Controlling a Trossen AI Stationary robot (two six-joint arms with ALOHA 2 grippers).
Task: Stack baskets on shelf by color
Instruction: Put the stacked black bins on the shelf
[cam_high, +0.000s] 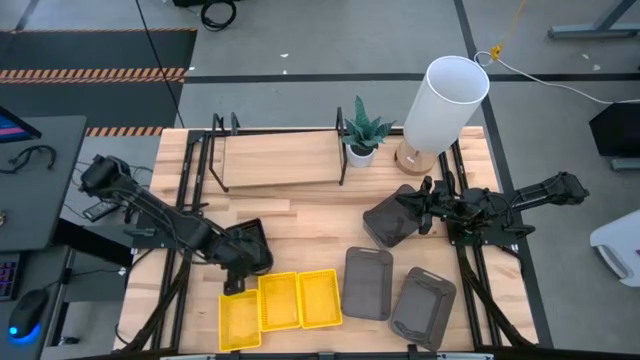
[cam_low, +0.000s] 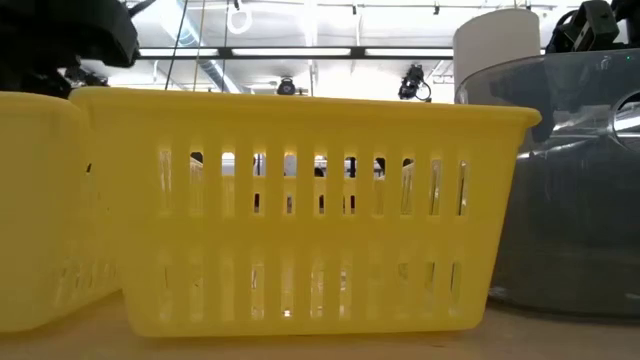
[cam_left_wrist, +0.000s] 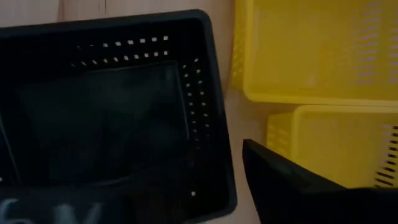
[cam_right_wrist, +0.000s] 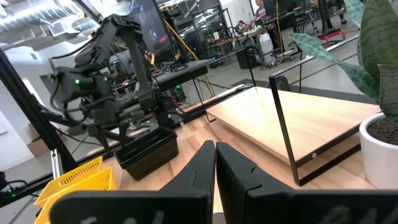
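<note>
Three yellow baskets (cam_high: 279, 302) sit side by side at the table's near edge, and one of them fills the low view (cam_low: 300, 210). Two grey baskets (cam_high: 368, 282) (cam_high: 423, 306) lie flat to their right. My left gripper (cam_high: 238, 268) is open around the wall of a black perforated basket (cam_high: 252, 244), left of the yellows. My right gripper (cam_high: 420, 205) is shut on nothing, above a third grey basket (cam_high: 388, 220), which is tilted near the table's middle right. The shelf (cam_high: 280, 160) stands bare at the far side. My left gripper is astride the black basket's side wall (cam_left_wrist: 214, 155). One finger (cam_left_wrist: 292, 186) is outside the wall; the other is inside, mostly hidden by the basket. It comes slanting down from the table's left. Whether the basket is clear of the table, I cannot tell. My right gripper is over the grey basket's right-hand side (cam_high: 410, 205), its fingers pointing level toward the table's left. In the right wrist view the fingers (cam_right_wrist: 205, 158) almost meet with nothing between them. The basket is tilted, reaching left of the gripper.
A white plant pot with a green plant (cam_high: 360, 150) stands by the shelf's right end rail. A tall white cylinder on a wooden base (cam_high: 440, 100) stands at the far right corner. Bare wood (cam_high: 310, 215) lies between the shelf and the baskets.
</note>
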